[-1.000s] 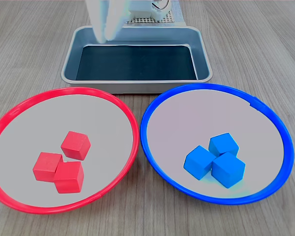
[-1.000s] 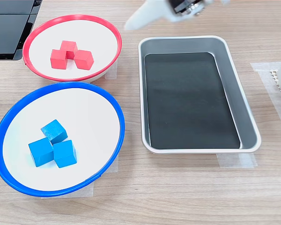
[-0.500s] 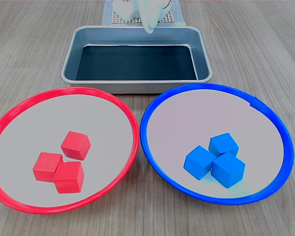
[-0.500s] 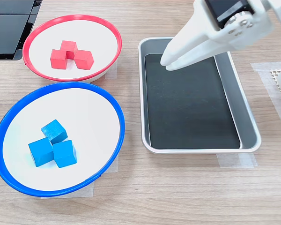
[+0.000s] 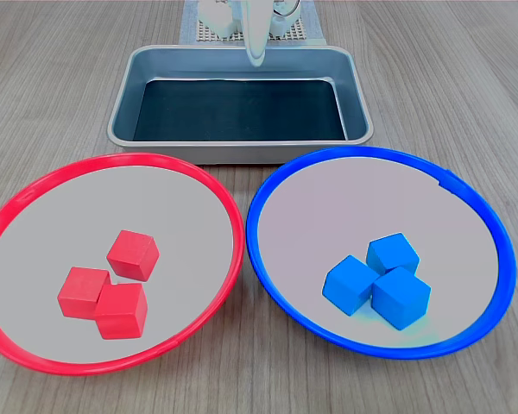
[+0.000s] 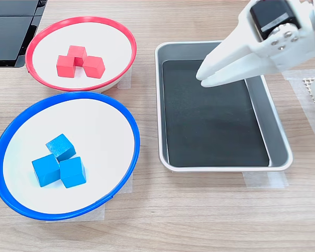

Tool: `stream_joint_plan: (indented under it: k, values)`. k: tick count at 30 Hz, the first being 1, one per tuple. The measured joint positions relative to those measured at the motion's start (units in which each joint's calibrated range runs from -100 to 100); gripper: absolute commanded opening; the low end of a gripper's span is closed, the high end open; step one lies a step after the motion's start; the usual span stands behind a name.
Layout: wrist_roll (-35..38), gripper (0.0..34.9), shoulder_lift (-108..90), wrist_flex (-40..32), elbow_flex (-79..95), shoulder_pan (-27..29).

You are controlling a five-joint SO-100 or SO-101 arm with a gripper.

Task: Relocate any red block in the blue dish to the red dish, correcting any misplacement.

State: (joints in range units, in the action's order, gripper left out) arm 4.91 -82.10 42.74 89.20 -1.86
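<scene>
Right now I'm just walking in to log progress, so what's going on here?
The sorting looks done. Three red blocks sit in the red dish, three blue blocks in the blue dish. The gripper hangs over the empty metal tray, holding nothing, jaws nearly together.

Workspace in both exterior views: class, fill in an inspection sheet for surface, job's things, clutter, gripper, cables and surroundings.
Surface: wooden table, taped patches under the tray.
Job's things: red dish holds three red blocks; blue dish holds three blue blocks, no red one.
Clutter: empty metal tray.
Gripper: gripper above the tray, jaws nearly closed, holding nothing.
Cables: thin dark cable by the robot's base.
Surroundings: dark panel at the second exterior view's top left.
</scene>
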Motion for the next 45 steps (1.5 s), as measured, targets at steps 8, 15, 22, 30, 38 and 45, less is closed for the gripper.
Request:
stream_joint_plan:
  k: [8,15,22,30,38,45]
  values:
    - [-2.2,0.4,-8.95,3.67,4.99,1.06]
    - [-3.86,0.4,-13.9,5.87,7.44,1.06]
    - [-4.88,0.4,-16.62,6.53,9.07,1.06]
    - [-5.08,0.4,-16.62,6.53,10.62,1.06]
    - [-5.47,1.0,-16.62,6.53,10.62,1.06]
    - [-5.47,0.4,-16.62,6.53,10.8,1.06]
